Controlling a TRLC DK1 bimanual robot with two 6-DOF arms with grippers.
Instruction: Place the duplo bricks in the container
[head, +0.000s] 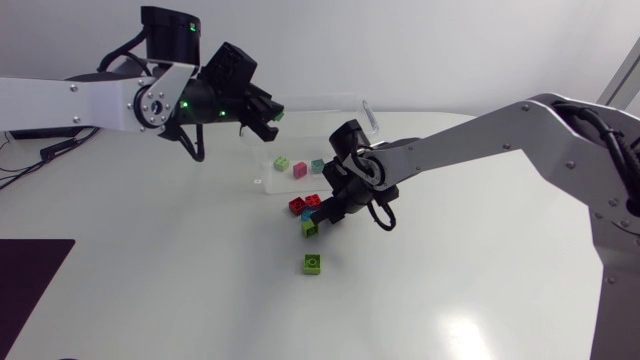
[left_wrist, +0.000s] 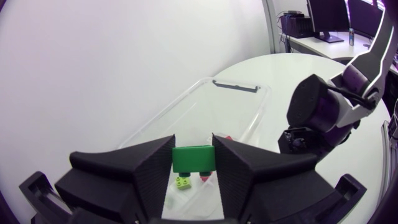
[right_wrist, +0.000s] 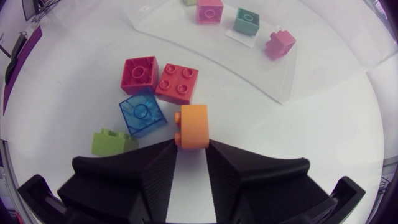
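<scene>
The left gripper (head: 266, 116), clamped on a green brick (left_wrist: 193, 157) over the container (left_wrist: 236, 86), needs only to let go, while the right gripper (right_wrist: 193, 147) pinches an orange brick (right_wrist: 194, 126) on the desk beside the container, needing a lift over its wall.

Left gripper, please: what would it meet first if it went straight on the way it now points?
Probably the floor of the clear container, near the lime brick; depth is unclear.
</scene>
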